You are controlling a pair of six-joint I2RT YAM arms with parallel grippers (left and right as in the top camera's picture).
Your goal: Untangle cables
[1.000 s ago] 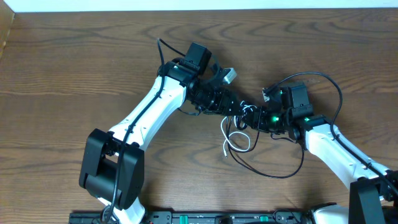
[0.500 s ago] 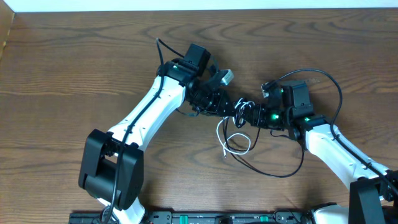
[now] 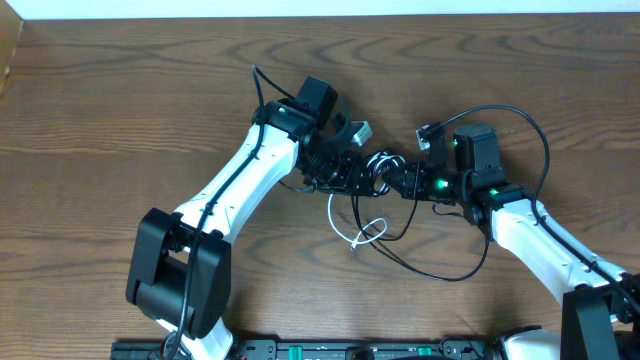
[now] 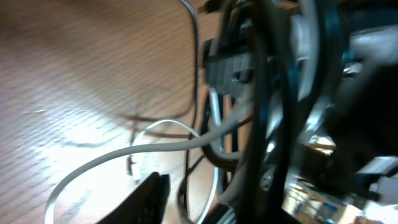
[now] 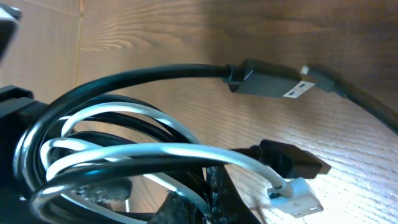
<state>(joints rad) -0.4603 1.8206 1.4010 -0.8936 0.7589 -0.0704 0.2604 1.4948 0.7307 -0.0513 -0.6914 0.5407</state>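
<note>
The cables (image 3: 381, 164) are a tangled bundle of black and white cords held just above the table between both grippers. My left gripper (image 3: 358, 173) is partly open at the bundle's left side, and my right gripper (image 3: 399, 184) is shut on its right side. A white cord (image 3: 343, 218) loops down from the bundle onto the table. A thin black cord (image 3: 440, 273) trails in a wide arc below it. In the left wrist view the cords (image 4: 261, 93) fill the frame and one finger (image 4: 149, 199) shows. In the right wrist view coils (image 5: 118, 149) sit over the fingers (image 5: 186, 208), beside a white plug (image 5: 298, 198) and black plugs (image 5: 267, 81).
The wooden table (image 3: 120, 120) has a pale wall edge along the back. The right arm's own thick black wire (image 3: 535, 135) arcs above its wrist. The left arm's base (image 3: 180, 270) stands at the front left.
Both grippers have moved slightly left with the bundle, the right one also slightly back. The white loop has been dragged left and stretched out. The black cord trails further left.
</note>
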